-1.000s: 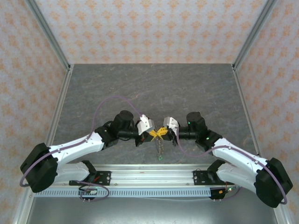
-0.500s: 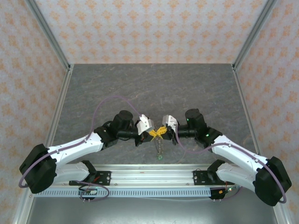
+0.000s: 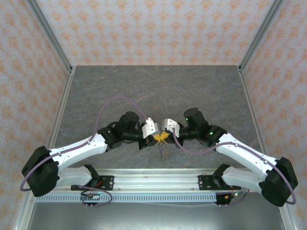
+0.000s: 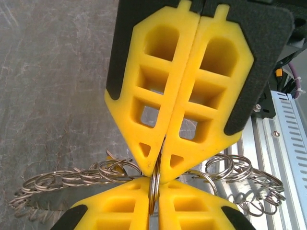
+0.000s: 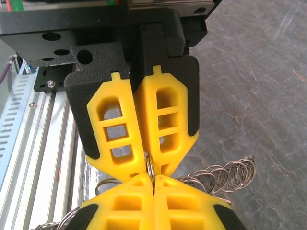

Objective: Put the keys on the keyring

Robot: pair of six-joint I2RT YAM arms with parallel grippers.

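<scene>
Two grippers meet tip to tip well above the table [image 3: 153,91] in the top view. The left gripper [image 3: 157,139] and right gripper [image 3: 166,136] have the keyring [image 3: 164,151] trailing from between them toward the rail [image 3: 153,175].

From the left wrist, both are pinched shut on one edge-on loop, with the coils running crosswise. Neither arm is nearer.

From the right wrist, the grip looks the same. I cannot make out the keys.

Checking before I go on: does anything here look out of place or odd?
Nothing spilled or damaged. One oddity: the left gripper and right gripper meet tip to tip, both pinching the same ring of the keyring edge-on, while its other linked loops trail loose to either side.
</scene>
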